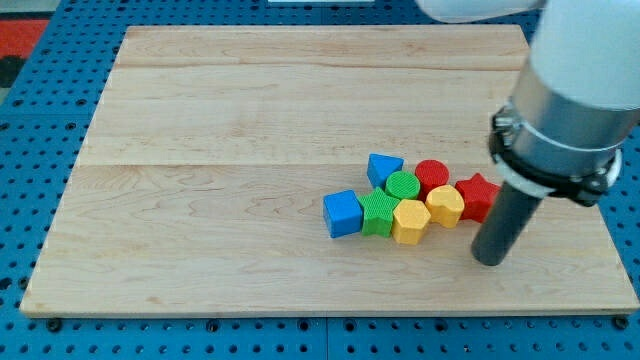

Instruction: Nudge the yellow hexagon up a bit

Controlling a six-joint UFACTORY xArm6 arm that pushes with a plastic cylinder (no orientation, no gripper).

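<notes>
While my tip sits at the view's bottom right, just below and right of the cluster, there are no jaws to speak of here, only a bare rod. Near it is the yellow heart, touching the red star on its right and the yellow hexagon on its left. Further along sit the green block and blue cube; behind them the green cylinder, red cylinder and blue triangle. My read: slide left to directly under the hexagon, then push up gently and briefly, since the green cylinder crowds just above.
</notes>
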